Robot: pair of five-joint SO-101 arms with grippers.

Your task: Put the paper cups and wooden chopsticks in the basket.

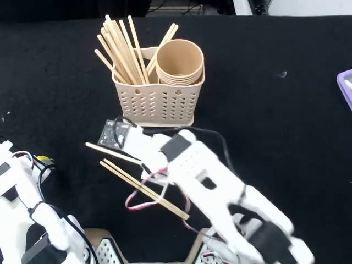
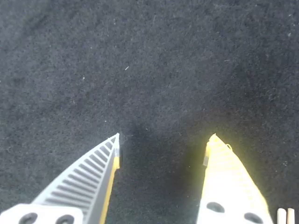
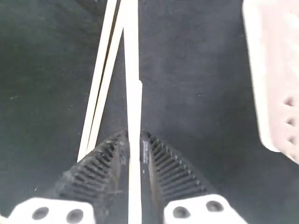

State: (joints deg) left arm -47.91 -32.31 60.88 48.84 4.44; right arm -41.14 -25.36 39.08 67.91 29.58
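Right pincer [image 3: 134,136]: closed on a pair of wooden chopsticks, its two ribbed fingers pressed against the sticks from either side.
Held chopsticks [image 3: 132,56]: they run straight out past the fingertips and back between the fingers towards the wrist. Whether their far ends rest on the bench cannot be told.
Loose chopsticks [image 1: 124,176]: two more lie side by side on the bench, just beside the right pincer, on the side away from the basket.
Basket [image 1: 157,104]: near the right pincer, upright, on the far side of it from the arm's base and apart from the held sticks.
Paper cups [image 1: 180,58]: a nested stack stands upright in one side of the basket.
Stored chopsticks [image 1: 121,49]: a bundle leans in the other side of the basket, its ends fanning out above the rim.
Left pincer [image 2: 163,140]: wide open and holding nothing, its tips pointed at bare bench, well apart from the basket.
Bench [image 1: 275,137]: covered in black cloth.
Purple object [image 1: 345,88]: at the bench's edge, well apart from both pincers.
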